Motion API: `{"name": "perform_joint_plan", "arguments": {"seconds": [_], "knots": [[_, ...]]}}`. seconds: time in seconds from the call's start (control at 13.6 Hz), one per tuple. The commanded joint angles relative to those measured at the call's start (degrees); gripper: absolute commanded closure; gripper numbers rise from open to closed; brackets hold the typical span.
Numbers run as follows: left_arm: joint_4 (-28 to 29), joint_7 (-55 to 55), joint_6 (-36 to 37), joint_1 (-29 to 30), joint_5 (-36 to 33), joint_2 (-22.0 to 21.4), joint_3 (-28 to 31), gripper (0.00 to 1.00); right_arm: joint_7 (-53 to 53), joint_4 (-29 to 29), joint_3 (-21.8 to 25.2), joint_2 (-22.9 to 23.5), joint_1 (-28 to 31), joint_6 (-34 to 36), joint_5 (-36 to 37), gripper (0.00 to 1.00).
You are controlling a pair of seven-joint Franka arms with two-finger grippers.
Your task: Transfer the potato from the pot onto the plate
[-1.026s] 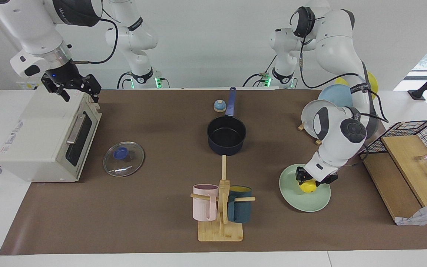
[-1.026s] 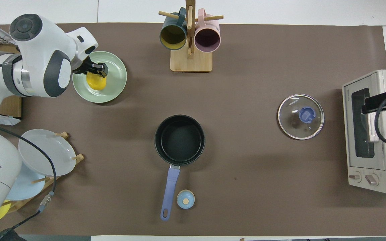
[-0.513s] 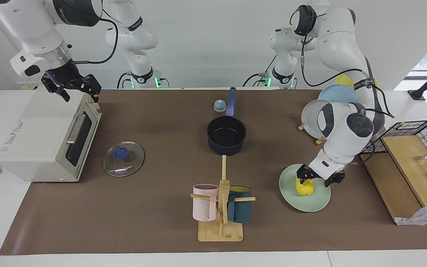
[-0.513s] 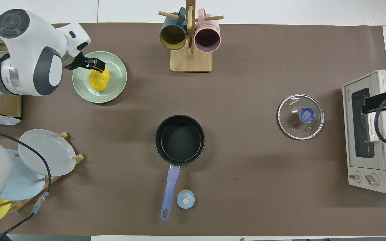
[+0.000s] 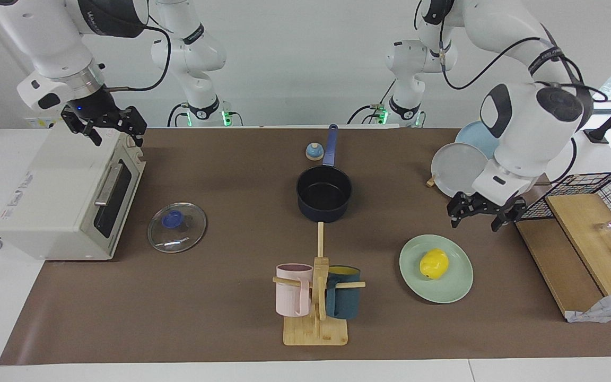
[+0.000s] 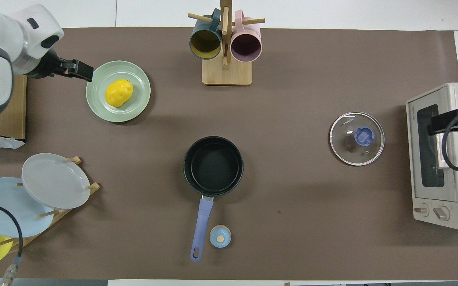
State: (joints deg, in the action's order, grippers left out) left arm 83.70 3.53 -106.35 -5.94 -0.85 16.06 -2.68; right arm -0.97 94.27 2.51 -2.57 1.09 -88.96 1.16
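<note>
Potato [image 5: 434, 263] on plate [image 5: 456, 288] | brown mat [image 5: 220, 297] | white wall [image 5: 295, 58]

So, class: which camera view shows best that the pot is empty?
The overhead view: it looks straight down into the pot, showing its whole bare black floor. The facing view shows the pot at a slant, its near wall hiding part of the floor.

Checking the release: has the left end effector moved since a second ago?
Yes. The left end effector has risen off the potato and plate, toward the robots.
</note>
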Motion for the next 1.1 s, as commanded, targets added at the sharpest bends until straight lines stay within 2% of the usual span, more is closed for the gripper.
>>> {"name": "perform_joint_plan", "arguments": {"seconds": [0.0, 0.22, 0.44, 0.59, 0.73, 1.03], "knots": [[1.4, 0.0, 7.4, 0.9, -0.5, -7.5, -0.2, 0.0, -1.1, 0.5, -0.1, -0.4, 0.2, -0.4, -0.9, 0.0], [1.6, -0.4, 15.7, 1.4, -0.8, -13.8, -0.2, 0.0, -1.1, 0.5, -0.2, -0.5, 0.1, 0.3, -0.9, 0.0], [2.6, -1.9, 22.7, 1.4, -0.8, -17.1, -0.2, 0.0, -1.2, 0.4, -1.0, -0.5, 0.2, 1.2, -0.7, 0.0], [7.2, -6.4, 21.4, 1.1, -0.6, -19.3, -0.4, 0.0, -1.2, 0.0, -2.4, -0.4, 0.2, 2.4, -0.5, 0.0], [12.1, -8.4, 16.0, 0.8, 0.1, -21.2, -0.5, 0.0, -1.2, 0.0, -2.5, -0.4, 0.3, 2.8, -0.5, 0.0], [7.1, -8.6, 21.6, 1.3, 3.9, -19.7, -0.4, 0.0, -1.3, 0.0, -2.4, -0.4, 0.3, 3.2, -0.6, 0.0]]}}
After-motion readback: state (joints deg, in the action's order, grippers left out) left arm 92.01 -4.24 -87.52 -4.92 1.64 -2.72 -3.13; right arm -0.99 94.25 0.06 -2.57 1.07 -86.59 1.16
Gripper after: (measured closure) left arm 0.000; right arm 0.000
